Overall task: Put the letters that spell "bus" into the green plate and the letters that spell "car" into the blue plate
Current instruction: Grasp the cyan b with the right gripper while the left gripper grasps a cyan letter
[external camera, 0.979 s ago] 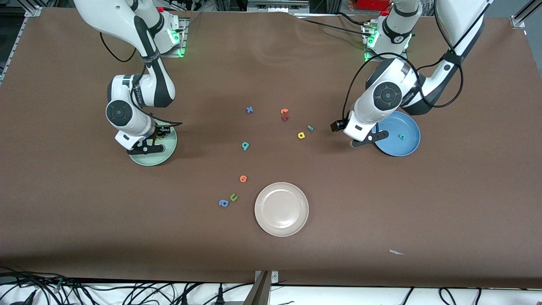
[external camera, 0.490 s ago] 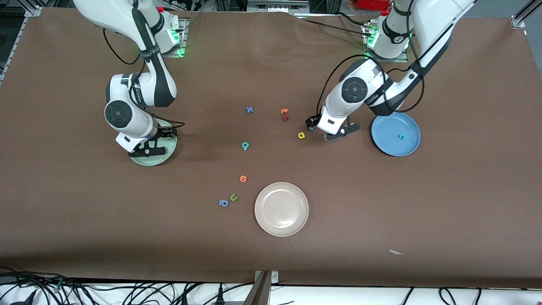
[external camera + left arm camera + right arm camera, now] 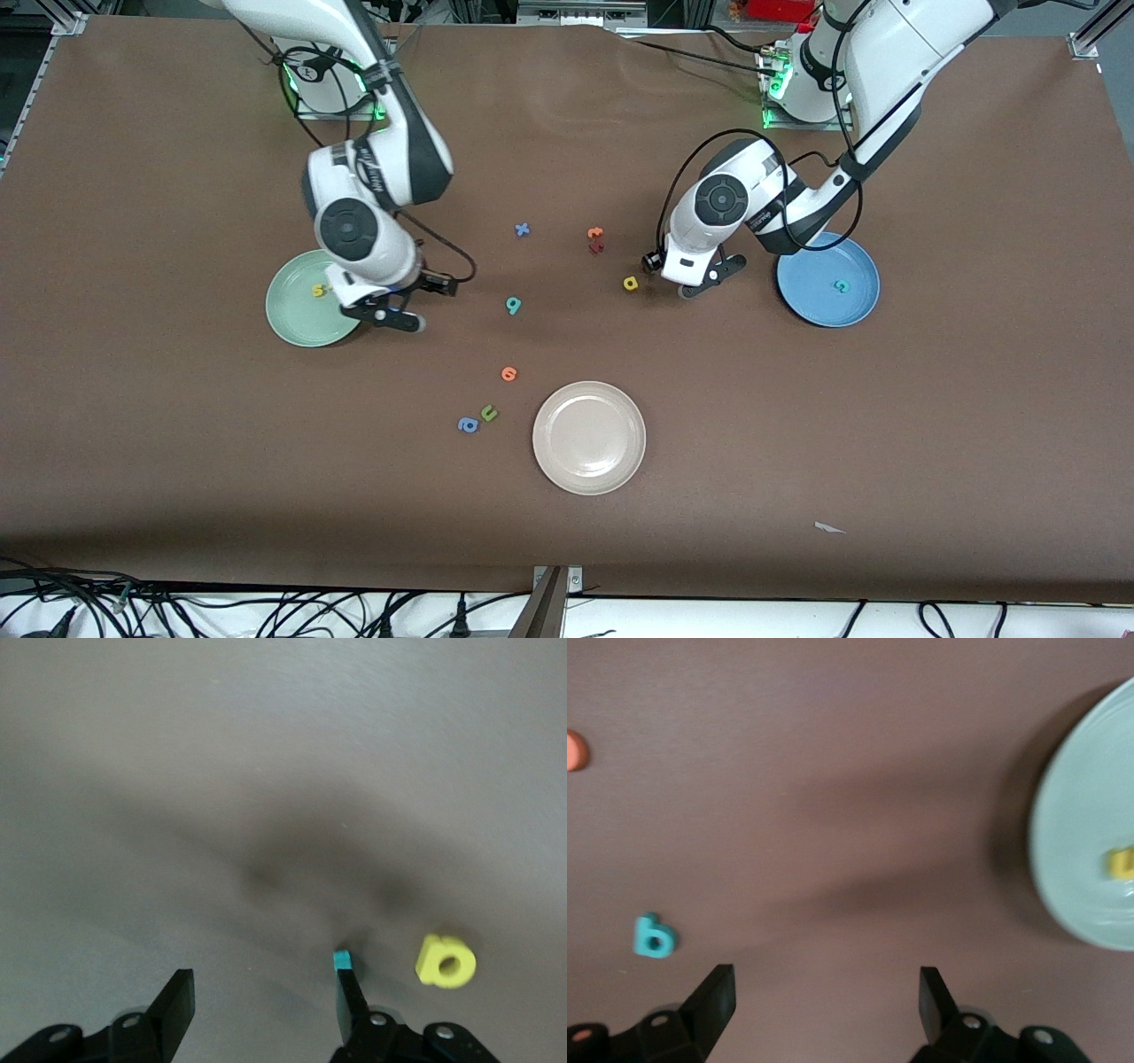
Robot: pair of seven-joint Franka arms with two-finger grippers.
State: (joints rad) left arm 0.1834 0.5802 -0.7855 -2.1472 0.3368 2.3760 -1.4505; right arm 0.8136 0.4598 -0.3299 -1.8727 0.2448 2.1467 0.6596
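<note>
The right pincer (image 3: 387, 316) is held well above the table (image 3: 886, 425), just beside the rim of the green plate (image 3: 288, 315) on the side toward the middle of the table. Its fingers (image 3: 713, 997) are spread apart and nothing is gripped between them. One yellow letter (image 3: 317, 290) is seen lying in the green plate. The teal b (image 3: 514, 305) lies on the bare table, well apart from that plate and toward the left arm's end from it, with an orange letter (image 3: 508, 373) nearer to the front camera.

The left pincer (image 3: 706, 277) is held low over the table between the yellow a (image 3: 631, 283) and the blue plate (image 3: 811, 297). In the left wrist view its fingers (image 3: 177, 1010) are seen released, with a bare gap between them. A small teal letter (image 3: 342, 958), of which only a corner is shown, sits at the tip of one finger, and the yellow a lies just beside it on the table. A teal c (image 3: 841, 285) lies in the blue plate.

A blue x (image 3: 523, 229), another orange letter (image 3: 595, 233) and a dark red letter (image 3: 596, 247) lie farther from the front camera. A green u (image 3: 488, 413) and a blue letter (image 3: 468, 425) lie beside a cream plate (image 3: 589, 474).
</note>
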